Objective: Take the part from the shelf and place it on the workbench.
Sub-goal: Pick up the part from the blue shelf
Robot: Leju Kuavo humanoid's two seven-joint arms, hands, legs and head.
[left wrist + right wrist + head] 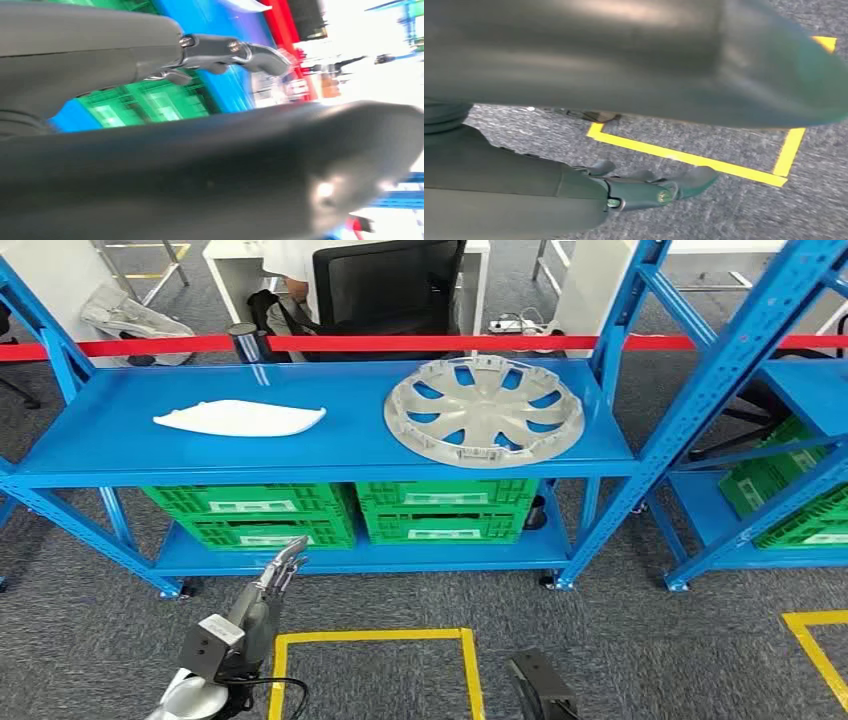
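1. The part could be either of two pieces on the blue shelf (330, 445): a grey wheel cover (484, 408) with curved spokes and open slots, lying flat toward the right end of the upper board, or a slim white pointed panel (240, 418) lying flat toward the left end. They sit well apart, and I cannot tell which one is meant.
2. My left hand (281, 568) is raised in front of the lower shelf, empty, its fingers extended and slightly apart; the left wrist view shows it blurred, with the thumb (280, 165) covering much of the picture.
3. My right hand (659, 190) hangs over the grey floor by the yellow tape square (744, 170), holding nothing, fingers stretched out loosely; in the head view a dark stub of that arm is cut off by the bottom edge.
4. I count four green crates (440, 510) under the upper board, more green crates on a second shelf at the right edge, one red barrier tape (430, 343), and one seated person (290, 270), mostly hidden behind a black chair (385, 285).
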